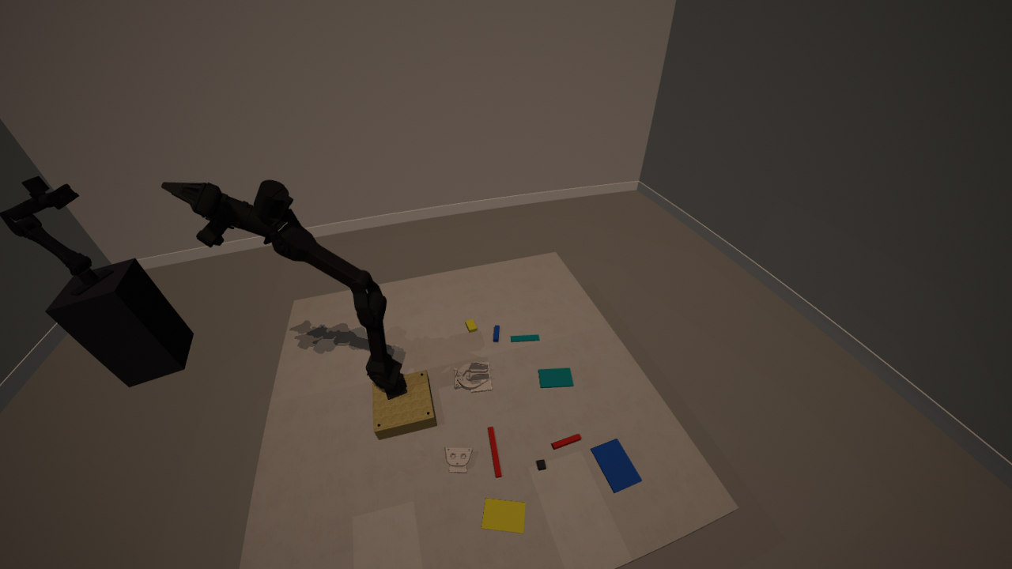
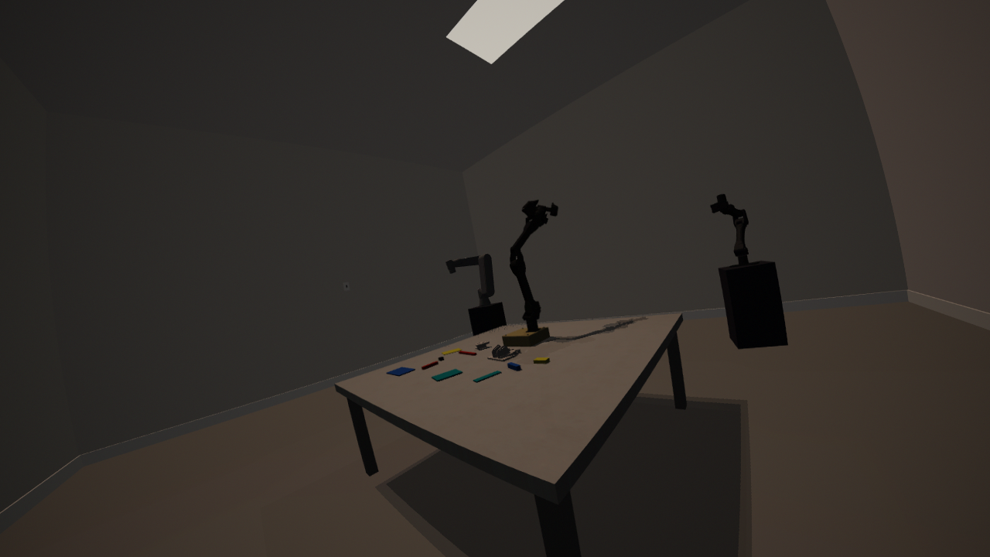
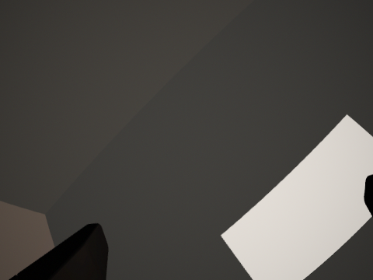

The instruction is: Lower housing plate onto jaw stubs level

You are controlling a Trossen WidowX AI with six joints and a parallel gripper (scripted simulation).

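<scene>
A pale plate with two round holes (image 1: 458, 456) (image 2: 482, 344), apparently the housing plate, lies on the table to one side of the arm's wooden base. A separate pale assembly with curved, raised parts (image 1: 472, 376) (image 2: 503, 353) sits on the table near that base. The two are well apart. The jaws, pins and stubs are too small and dark to tell apart. My gripper (image 1: 164, 185) (image 3: 242, 215) is open and empty, raised high and far from both pale parts. The wrist view shows only walls, ceiling and lamp beyond the fingers.
The wooden base (image 1: 403, 410) (image 2: 522, 339) carries the arm. Around the pale parts lie a long red bar (image 1: 494, 453), a short red bar (image 1: 566, 441), a black cube (image 1: 540, 465), teal (image 1: 555, 378), blue (image 1: 616, 465) and yellow plates (image 1: 504, 515), and small coloured blocks.
</scene>
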